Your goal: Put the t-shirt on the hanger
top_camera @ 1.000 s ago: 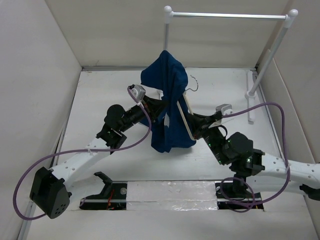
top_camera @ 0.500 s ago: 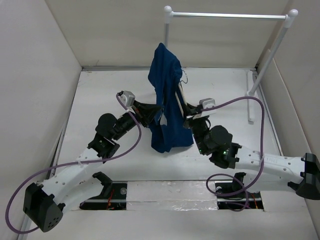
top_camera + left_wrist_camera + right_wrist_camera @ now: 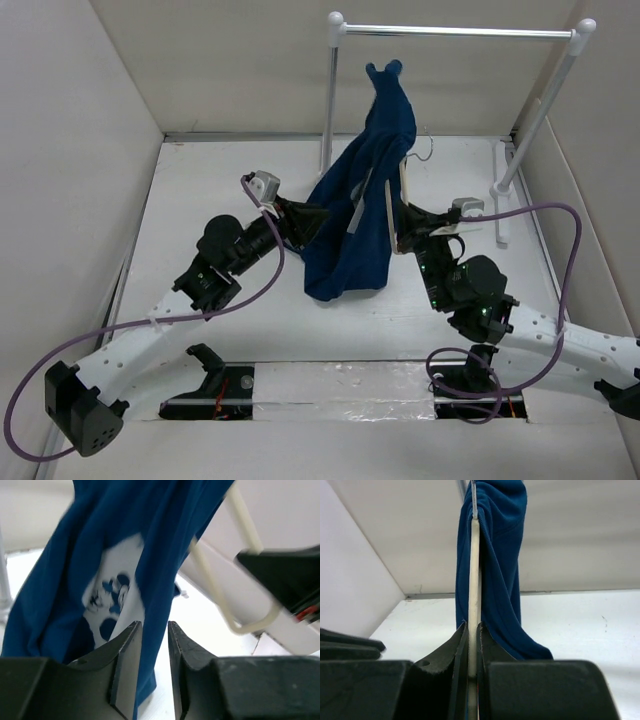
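Starting at the near edge of the desk, both arms reach inward and meet at mid-desk. The left hand is slightly open in front of a fold of the t-shirt just beside its white print. Nothing fills the narrow gap between the fingers. The right hand is clamped on the lower frame of the hanger, which stands upright and edge-on between its fingers. The t-shirt hangs bunched over the hanger, raised well above the desk at its top. Whether its lower hem touches the surface cannot be told. The wire hook juts out to the right of the cloth, below the silver bar of the white rack and apart from it. Open white surface lies to either side of the arms. Plain pale walls close the desk on its left, far and right sides.
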Available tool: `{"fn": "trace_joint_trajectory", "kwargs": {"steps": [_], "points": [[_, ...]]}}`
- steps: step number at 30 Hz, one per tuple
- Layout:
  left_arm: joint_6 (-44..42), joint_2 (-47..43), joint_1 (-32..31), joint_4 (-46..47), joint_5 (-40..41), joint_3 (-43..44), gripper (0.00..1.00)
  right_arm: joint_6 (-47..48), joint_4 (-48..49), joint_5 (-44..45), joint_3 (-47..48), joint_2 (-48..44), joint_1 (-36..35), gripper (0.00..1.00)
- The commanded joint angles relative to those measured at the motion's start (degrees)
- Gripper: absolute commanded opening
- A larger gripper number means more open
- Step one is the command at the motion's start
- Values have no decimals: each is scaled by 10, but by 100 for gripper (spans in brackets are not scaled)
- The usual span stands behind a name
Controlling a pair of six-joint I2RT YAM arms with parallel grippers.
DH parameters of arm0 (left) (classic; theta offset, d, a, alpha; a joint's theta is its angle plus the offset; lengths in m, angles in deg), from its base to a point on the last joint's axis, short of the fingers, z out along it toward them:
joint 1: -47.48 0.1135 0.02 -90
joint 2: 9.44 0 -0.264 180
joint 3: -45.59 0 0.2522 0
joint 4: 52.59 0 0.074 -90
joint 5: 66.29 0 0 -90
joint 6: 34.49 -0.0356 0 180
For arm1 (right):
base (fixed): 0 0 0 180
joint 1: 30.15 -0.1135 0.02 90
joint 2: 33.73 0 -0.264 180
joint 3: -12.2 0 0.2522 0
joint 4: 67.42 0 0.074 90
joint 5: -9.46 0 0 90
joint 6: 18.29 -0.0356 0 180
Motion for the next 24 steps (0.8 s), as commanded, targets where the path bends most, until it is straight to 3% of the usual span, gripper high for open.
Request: {"fn": "trace_joint_trajectory", "kwargs": {"steps": [1, 5, 9, 12, 15, 19, 24], "points": [[11, 0, -3, 6, -22, 62, 25, -47, 18, 10, -2, -18, 1, 0], [11, 24, -3, 18, -41, 95, 34, -61, 2, -3, -9, -25, 1, 0], [-4, 70, -3, 27, -24, 139, 56, -77, -13, -11, -17, -35, -17, 0], [-21, 115, -3, 15, -23, 190, 64, -89, -35, -25, -22, -57, -26, 0], [-49, 154, -13, 11, -33, 232, 65, -112, -74, -49, -22, -78, -39, 0], [-147, 193, -71, -18, 58, 283, 66, -139, -135, -105, -17, -112, -39, 0], [-189, 211, -77, -11, 139, 287, 66, -156, -176, -137, -6, -144, -39, 0]]}}
